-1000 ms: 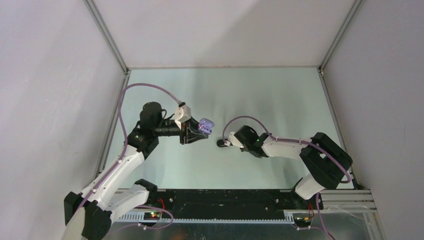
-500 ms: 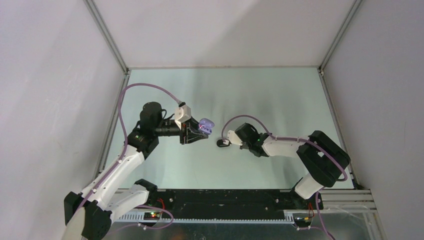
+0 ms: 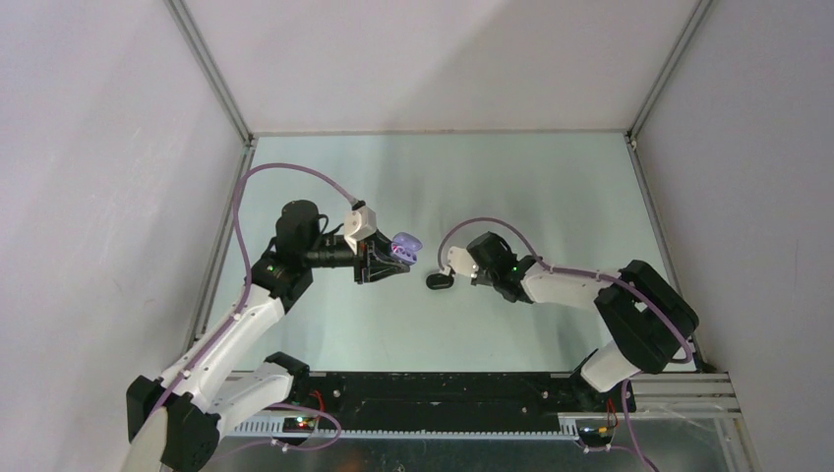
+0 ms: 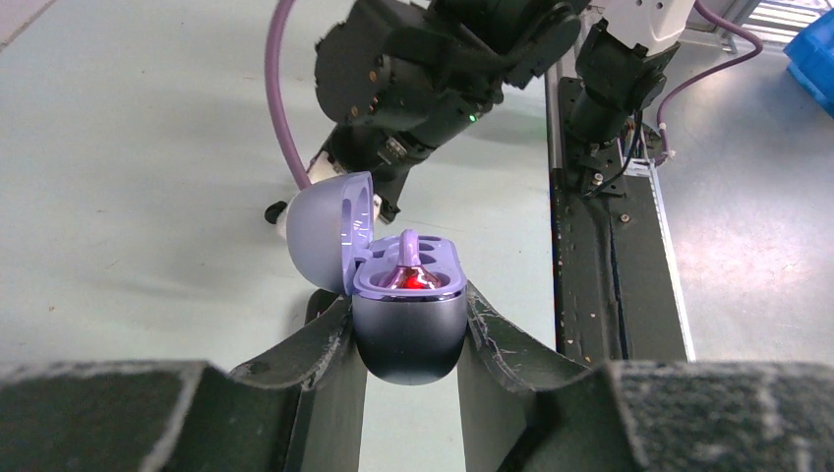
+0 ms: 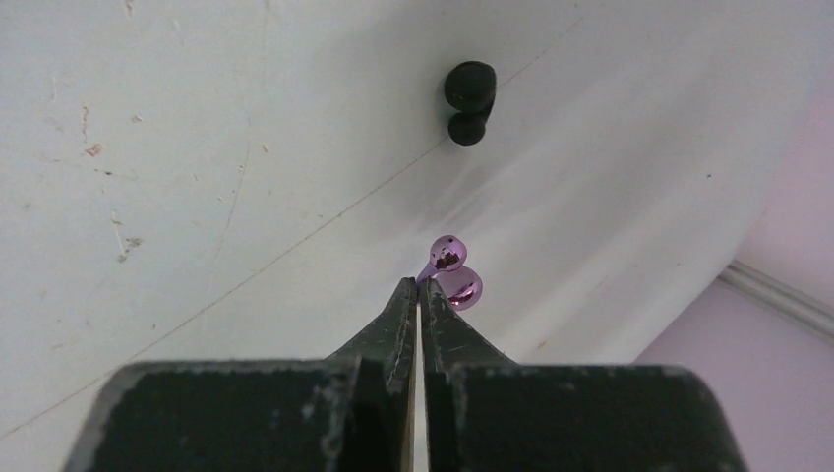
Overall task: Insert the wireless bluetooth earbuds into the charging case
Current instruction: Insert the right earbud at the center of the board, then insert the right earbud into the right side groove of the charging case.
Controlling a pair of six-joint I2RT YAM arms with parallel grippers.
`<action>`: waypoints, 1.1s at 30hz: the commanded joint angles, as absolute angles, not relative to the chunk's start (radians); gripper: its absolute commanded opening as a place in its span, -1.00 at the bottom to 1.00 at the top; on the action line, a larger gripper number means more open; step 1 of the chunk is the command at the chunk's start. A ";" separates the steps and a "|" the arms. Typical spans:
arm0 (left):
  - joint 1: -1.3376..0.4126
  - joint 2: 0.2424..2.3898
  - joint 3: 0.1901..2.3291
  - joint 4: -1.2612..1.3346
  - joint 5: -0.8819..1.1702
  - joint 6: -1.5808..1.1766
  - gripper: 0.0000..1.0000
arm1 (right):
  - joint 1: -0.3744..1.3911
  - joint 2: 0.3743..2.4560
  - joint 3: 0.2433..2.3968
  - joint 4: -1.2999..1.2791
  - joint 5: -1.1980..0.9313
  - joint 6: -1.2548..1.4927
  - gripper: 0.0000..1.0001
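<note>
From above, your left gripper (image 3: 382,262) holds the open charging case (image 3: 404,246) up, left of centre; your right gripper (image 3: 440,279) sits just right of it, low over the table (image 3: 551,187), near the case but apart from it.

In the left wrist view, the jaws are clamped narrow on the case's dark belly, the lid hinged back to the left; a seated earbud (image 4: 413,279) shows a red glint in one well; whether the other well is free, you cannot tell from here.

In the right wrist view, the jaws are shut tight, pinching the lilac earbud (image 5: 454,275) by its stem, it seems; a black earbud (image 5: 469,101) lies loose on the table, farther off.

You look to be at the carry: pick made, insertion not yet done; next, lift, travel left to the case, line the stem up with a free well and seat it gently; so thin a pinch could let the bud swivel.
</note>
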State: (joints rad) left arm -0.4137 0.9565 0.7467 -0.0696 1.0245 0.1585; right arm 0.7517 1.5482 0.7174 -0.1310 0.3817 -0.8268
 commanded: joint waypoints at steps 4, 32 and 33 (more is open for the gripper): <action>-0.409 0.953 0.766 -0.057 1.052 0.173 -0.81 | 0.651 1.410 0.925 -0.392 0.100 -0.645 -0.95; -0.547 1.135 0.947 -0.457 1.051 0.547 -0.87 | 0.497 1.178 1.270 -0.750 -1.212 -0.231 -0.85; -0.550 1.138 0.952 -0.467 1.051 0.555 -0.87 | 0.522 1.183 1.278 -0.744 -1.207 -0.227 -0.85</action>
State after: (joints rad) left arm -0.5331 1.1275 0.9039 -0.4198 1.0252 0.4923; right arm 0.4595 1.1690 1.2217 -0.8043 -1.1450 -0.2825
